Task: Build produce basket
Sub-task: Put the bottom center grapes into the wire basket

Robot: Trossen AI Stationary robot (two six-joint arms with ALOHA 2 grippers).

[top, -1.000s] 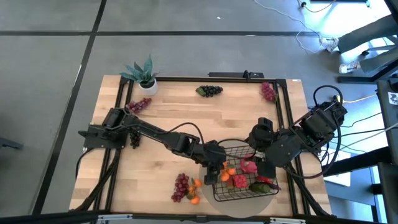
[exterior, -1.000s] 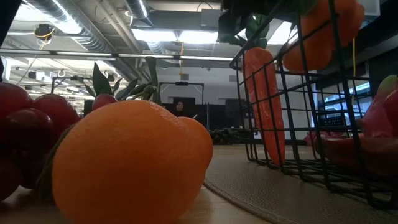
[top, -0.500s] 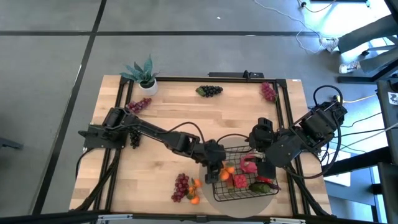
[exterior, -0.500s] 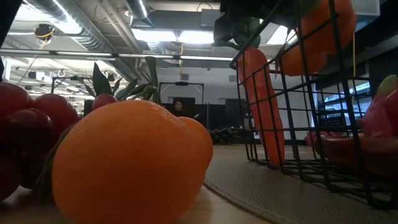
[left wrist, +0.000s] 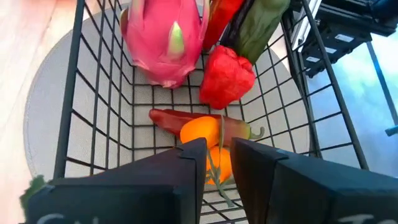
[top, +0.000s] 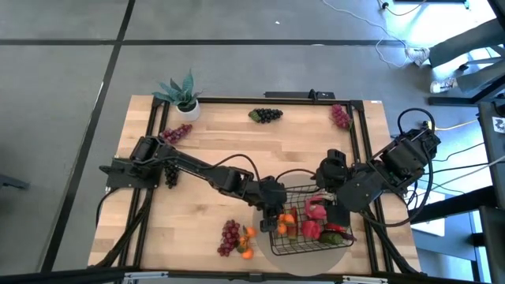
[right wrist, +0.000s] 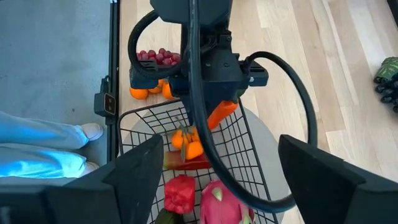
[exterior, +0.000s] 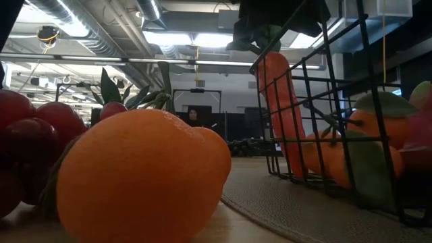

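Observation:
The black wire basket (top: 293, 188) stands on a round grey mat (top: 344, 246) at the table's near right. In it lie a pink dragon fruit (left wrist: 165, 37), a red pepper (left wrist: 227, 78), a green pepper (left wrist: 258, 25), a long red pepper (left wrist: 171, 118) and a bunch of three small oranges (left wrist: 202, 132) with a green stem. A carrot (exterior: 282, 108) leans upright against the basket's left wall. My left gripper (left wrist: 217, 155) is open above the oranges, over the basket's left end (top: 276, 213). My right gripper (right wrist: 230, 186) is open wide and empty over the basket's far right side.
A red grape bunch (top: 229, 237) and loose oranges (top: 247, 252) lie left of the basket; one orange fills the low view (exterior: 142, 179). Dark grapes (top: 267, 115), red grapes (top: 341, 117), purple grapes (top: 177, 132) and a potted plant (top: 181, 91) lie along the far edge.
The bunch of small oranges, high up at my left gripper a second ago, has dropped onto the basket floor beside the long red pepper. My left gripper has let it go and stays above the basket's left end.

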